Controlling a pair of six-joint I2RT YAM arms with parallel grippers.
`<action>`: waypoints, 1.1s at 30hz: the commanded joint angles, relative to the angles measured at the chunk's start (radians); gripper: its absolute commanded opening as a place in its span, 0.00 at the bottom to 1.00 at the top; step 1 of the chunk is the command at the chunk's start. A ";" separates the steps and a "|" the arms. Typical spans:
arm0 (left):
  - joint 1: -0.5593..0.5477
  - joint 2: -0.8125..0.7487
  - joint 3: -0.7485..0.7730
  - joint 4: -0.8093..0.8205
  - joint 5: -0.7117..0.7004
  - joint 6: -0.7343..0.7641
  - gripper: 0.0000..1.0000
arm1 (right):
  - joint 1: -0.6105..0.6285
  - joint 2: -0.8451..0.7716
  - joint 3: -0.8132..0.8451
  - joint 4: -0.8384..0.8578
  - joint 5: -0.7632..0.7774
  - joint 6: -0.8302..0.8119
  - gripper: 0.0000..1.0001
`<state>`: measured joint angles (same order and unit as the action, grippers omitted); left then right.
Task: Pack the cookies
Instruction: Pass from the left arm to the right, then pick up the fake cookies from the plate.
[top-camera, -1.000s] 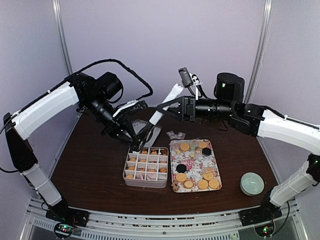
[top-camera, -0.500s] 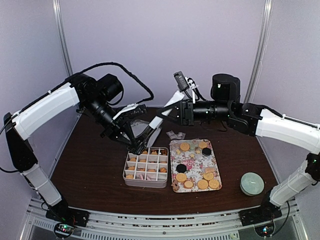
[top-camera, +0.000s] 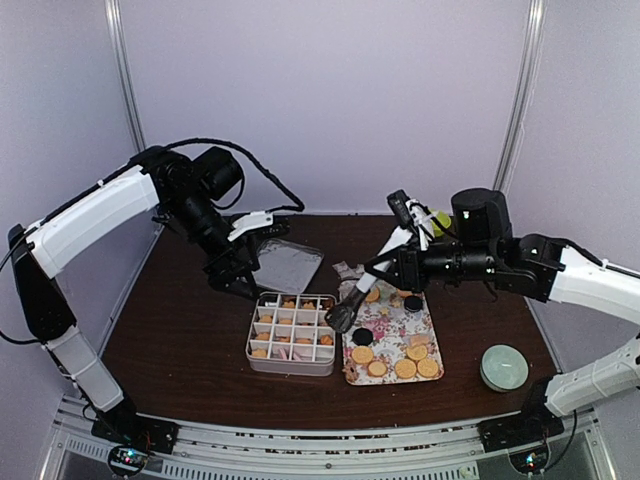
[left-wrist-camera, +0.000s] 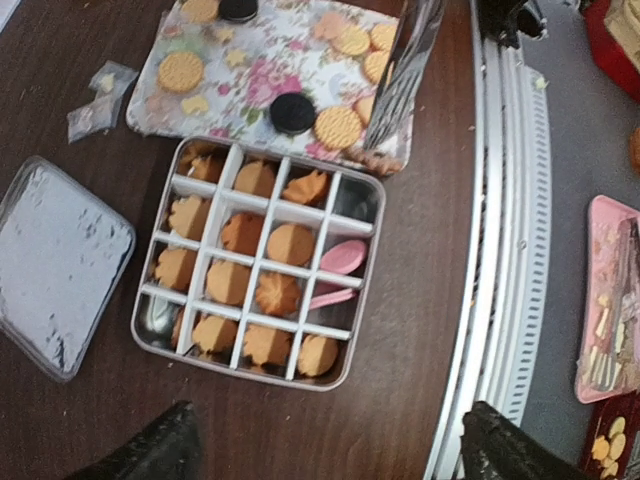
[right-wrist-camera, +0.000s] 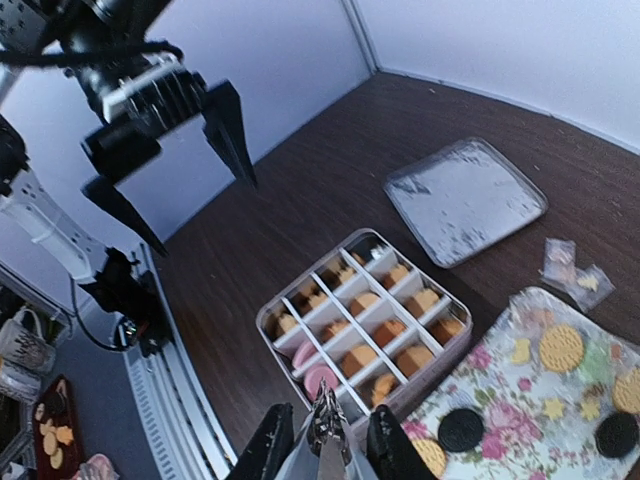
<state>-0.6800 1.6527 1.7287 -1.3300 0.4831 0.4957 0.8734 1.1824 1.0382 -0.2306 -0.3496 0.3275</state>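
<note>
We see metal tongs over a floral rectangular tray, right of a grey gridded box on the dark worktop; a clear plastic lid beyond, a pale-green bowl near-right.

Bright, even light with soft shadows; wrist views seem slightly blurred near the edges.

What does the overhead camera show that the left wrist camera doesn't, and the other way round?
Only the top external view: the left arm and right arm at full length, and a pale green bowl. Only the left wrist: a pink tray beyond the rail. Both: the divided box of cookies, the clear lid, the floral tray and the tongs.
</note>
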 joint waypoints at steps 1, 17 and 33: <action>0.089 -0.054 -0.055 0.002 -0.121 -0.031 0.98 | -0.001 -0.091 -0.090 -0.146 0.189 -0.042 0.25; 0.276 -0.161 -0.162 0.084 -0.173 -0.084 0.98 | 0.102 -0.182 -0.205 -0.170 0.393 0.008 0.37; 0.326 -0.196 -0.230 0.104 -0.184 -0.081 0.98 | 0.233 -0.094 -0.228 -0.096 0.523 0.047 0.41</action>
<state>-0.3653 1.4818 1.5085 -1.2568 0.3054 0.4240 1.0851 1.0733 0.8246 -0.3729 0.1249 0.3557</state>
